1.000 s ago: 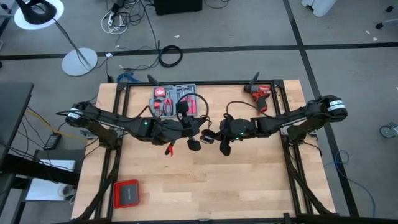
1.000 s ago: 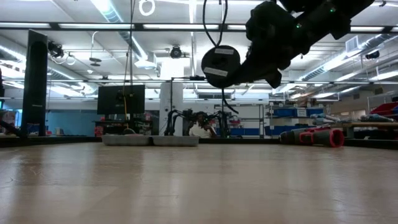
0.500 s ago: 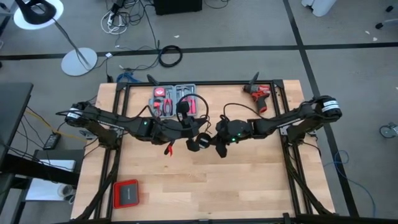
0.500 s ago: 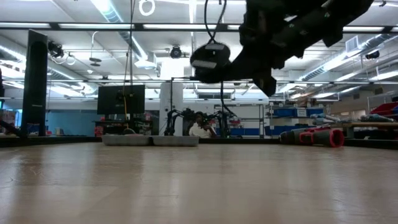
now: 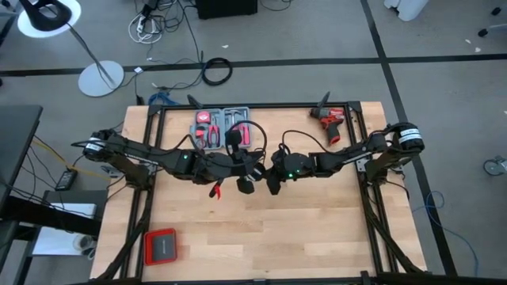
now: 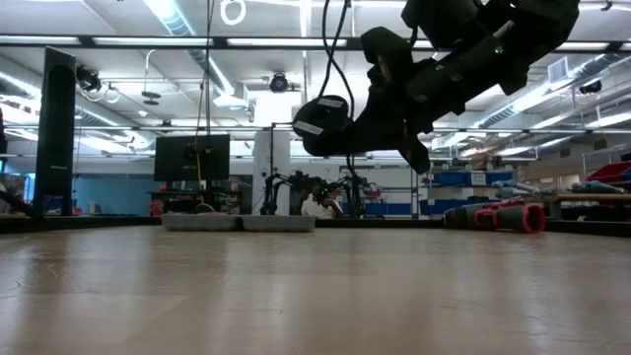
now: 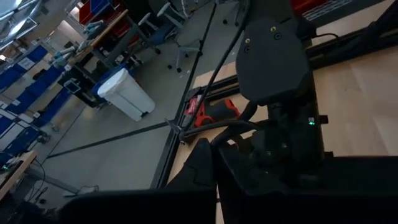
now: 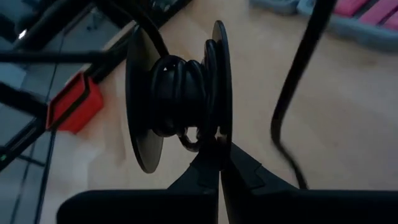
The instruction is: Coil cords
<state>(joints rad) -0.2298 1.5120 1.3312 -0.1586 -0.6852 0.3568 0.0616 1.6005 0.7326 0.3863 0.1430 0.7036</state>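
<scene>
Cord: the black cable [image 8: 177, 93] is partly wound on a black spool [image 6: 322, 126], held up off the surface [image 5: 261, 229] at its middle.
Right gripper: [image 8: 219, 163] pressed together, pinching the spool's rim.
Left gripper: [image 5: 238, 170] closed, high above the spool; what it holds I cannot tell.
Doing it well: keep the loose cable [image 8: 308, 81] taut and lay each turn beside the last, between the flanges.

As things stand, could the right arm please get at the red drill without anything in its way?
Probably not yet: the right gripper is shut on the spool above mid-table. The drill lies clear on the table's far edge.
</scene>
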